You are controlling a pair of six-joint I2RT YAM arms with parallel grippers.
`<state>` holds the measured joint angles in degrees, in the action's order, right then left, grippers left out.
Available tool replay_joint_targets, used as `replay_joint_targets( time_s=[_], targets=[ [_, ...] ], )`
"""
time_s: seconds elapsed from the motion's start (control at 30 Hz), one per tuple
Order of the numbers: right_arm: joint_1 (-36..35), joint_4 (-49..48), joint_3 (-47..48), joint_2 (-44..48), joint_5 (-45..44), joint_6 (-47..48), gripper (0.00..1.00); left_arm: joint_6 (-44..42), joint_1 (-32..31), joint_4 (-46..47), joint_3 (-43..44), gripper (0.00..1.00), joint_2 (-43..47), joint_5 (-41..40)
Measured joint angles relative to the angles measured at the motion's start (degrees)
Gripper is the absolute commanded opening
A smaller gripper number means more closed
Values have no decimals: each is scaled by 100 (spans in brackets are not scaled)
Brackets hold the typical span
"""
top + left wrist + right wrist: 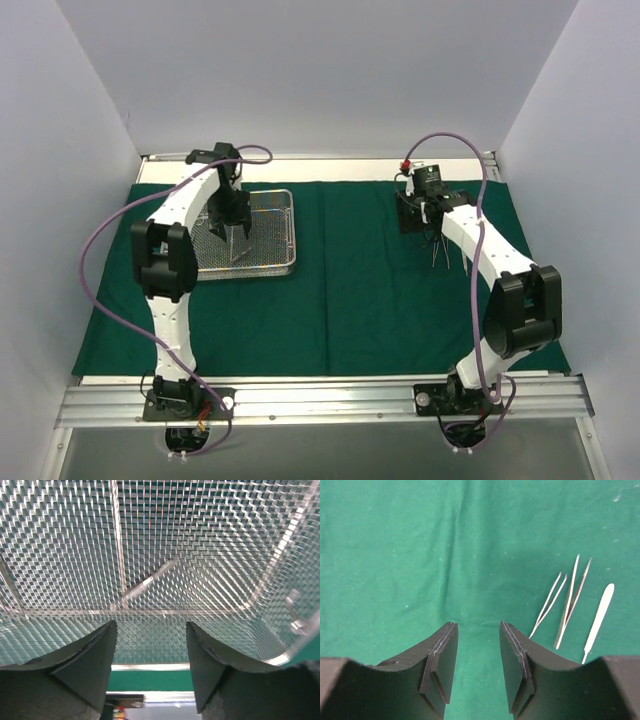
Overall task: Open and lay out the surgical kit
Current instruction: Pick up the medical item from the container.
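Surgical kit, opened: one dark green cloth (370, 300) spread flat over the desk (330, 167); one silver wire-mesh tray (272, 268) on the cloth's left part; four slim steel instruments counted. One instrument (150, 582) lies in the tray, directly under the left gripper (151, 627), whose fingers stand apart and empty. Three lie on the cloth at right: thin forceps (547, 605), stouter forceps (572, 602) and a flat handle (597, 617), just beside the right gripper (477, 625), its fingers narrowly parted and holding nothing. Handling, judged: the instruments are light, stiff, slick and low-lying, best pinched across mid-shaft; the tray is rigid, taken at its rim; the cloth is soft and prone to bunching.
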<state>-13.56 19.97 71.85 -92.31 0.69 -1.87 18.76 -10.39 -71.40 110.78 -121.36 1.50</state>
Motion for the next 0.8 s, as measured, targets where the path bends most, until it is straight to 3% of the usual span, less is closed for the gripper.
replay_joint_targets(
  time_s=[0.13, 0.37, 0.8],
  targets=[
    [55, -48, -98, 315, 48, 33, 39, -203, -181, -146, 229, 57, -433, -444],
    [243, -225, -466, 953, 282, 42, 39, -297, -203, -256, -295, 54, -529, -1056],
    [313, -348, -684, 1137, 505, 44, 38, -385, -409, 153, -935, 48, -538, -1491]
  ],
)
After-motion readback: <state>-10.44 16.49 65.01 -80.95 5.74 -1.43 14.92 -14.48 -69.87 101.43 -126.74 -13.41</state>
